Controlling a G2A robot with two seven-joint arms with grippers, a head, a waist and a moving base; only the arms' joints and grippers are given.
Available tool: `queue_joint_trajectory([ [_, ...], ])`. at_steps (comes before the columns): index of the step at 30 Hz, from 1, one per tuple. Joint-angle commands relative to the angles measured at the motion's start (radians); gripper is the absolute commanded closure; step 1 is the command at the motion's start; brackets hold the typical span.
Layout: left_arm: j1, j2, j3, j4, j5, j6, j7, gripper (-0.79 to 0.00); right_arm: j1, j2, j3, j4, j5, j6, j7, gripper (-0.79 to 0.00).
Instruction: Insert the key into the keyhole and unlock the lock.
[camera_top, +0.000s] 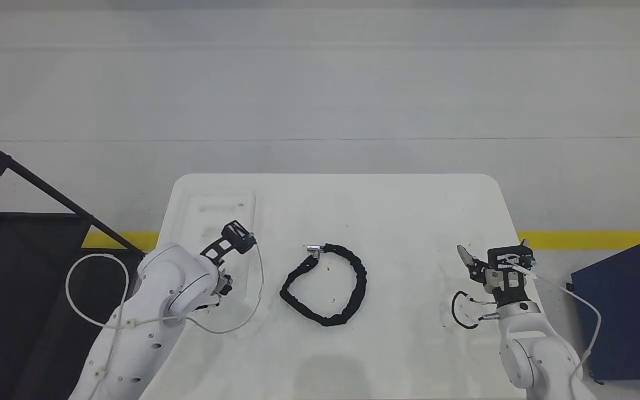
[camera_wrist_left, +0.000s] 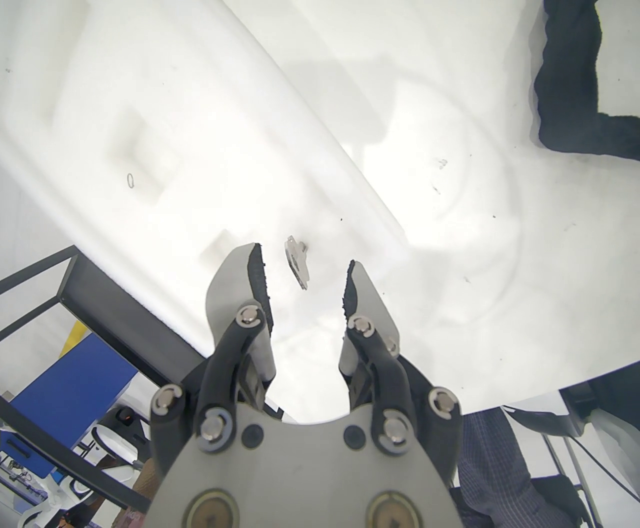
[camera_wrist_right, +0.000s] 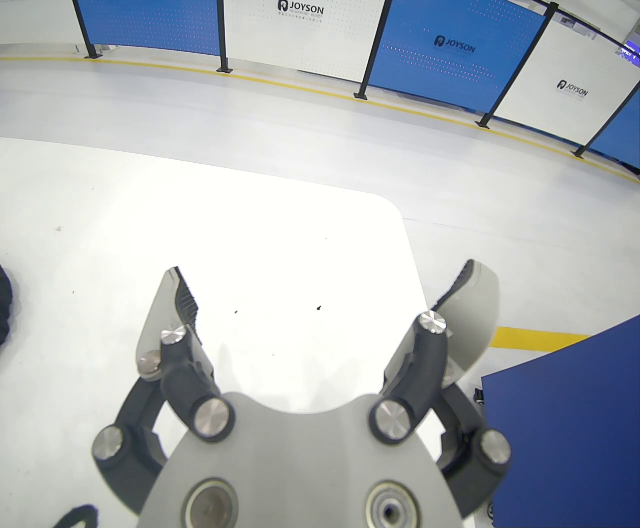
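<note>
Key (camera_wrist_left: 297, 262) stood on edge in a white foam tray (camera_wrist_left: 150, 125) on the tabletop's (camera_top: 430, 220) left side, in line with the left hand's (camera_wrist_left: 305, 258) open gap, untouched. Closing squarely on its flat faces looked wisest. Chain lock (camera_top: 356, 278) lay mid-tabletop; right hand (camera_wrist_right: 322, 270) gaped wide.

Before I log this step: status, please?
Left gripper open over key on foam tray. Right gripper open near table edge. Chain lock mid-table, nothing blocking it.

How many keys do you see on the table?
1. The key is on the white foam tray, just ahead of the open left gripper. Others may be hidden.
</note>
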Motion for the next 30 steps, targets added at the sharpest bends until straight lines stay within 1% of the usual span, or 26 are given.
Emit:
queue_joint_trajectory([
  [1, 0.0, 0.002, 0.002, 0.0, -0.002, 0.001, -0.001, -0.332, 0.0, 0.0, 0.0, 0.0, 0.0, 0.0, 0.0, -0.785],
  [11, -0.011, 0.007, 0.015, 0.027, 0.004, 0.003, 0.003, -0.299, 0.0, 0.0, 0.0, 0.0, 0.0, 0.0, 0.0, -0.785],
  [13, -0.015, 0.007, 0.019, 0.032, 0.005, 0.007, 0.006, -0.268, 0.0, 0.0, 0.0, 0.0, 0.0, 0.0, 0.0, -0.785],
  [14, -0.017, 0.006, 0.022, 0.034, 0.005, 0.009, 0.008, -0.237, 0.0, 0.0, 0.0, 0.0, 0.0, 0.0, 0.0, -0.785],
  [18, -0.028, 0.004, 0.033, 0.047, -0.001, 0.015, 0.009, -0.212, 0.0, 0.0, 0.0, 0.0, 0.0, 0.0, 0.0, -0.785],
  [20, -0.034, 0.004, 0.039, 0.051, -0.003, 0.018, 0.009, -0.182, 0.0, 0.0, 0.0, 0.0, 0.0, 0.0, 0.0, -0.785],
  [22, -0.038, 0.003, 0.044, 0.056, -0.004, 0.019, 0.006, -0.086, 0.0, 0.0, 0.0, 0.0, 0.0, 0.0, 0.0, -0.785],
  [23, -0.04, 0.003, 0.045, 0.057, -0.005, 0.019, 0.004, 0.0, 0.0, 0.0, 0.0, 0.0, 0.0, 0.0, 0.0, -0.785],
  [30, -0.05, 0.006, 0.038, 0.038, -0.011, 0.023, -0.003, 0.0, 0.0, 0.0, 0.0, 0.0, 0.0, 0.0, 0.0, -0.785],
])
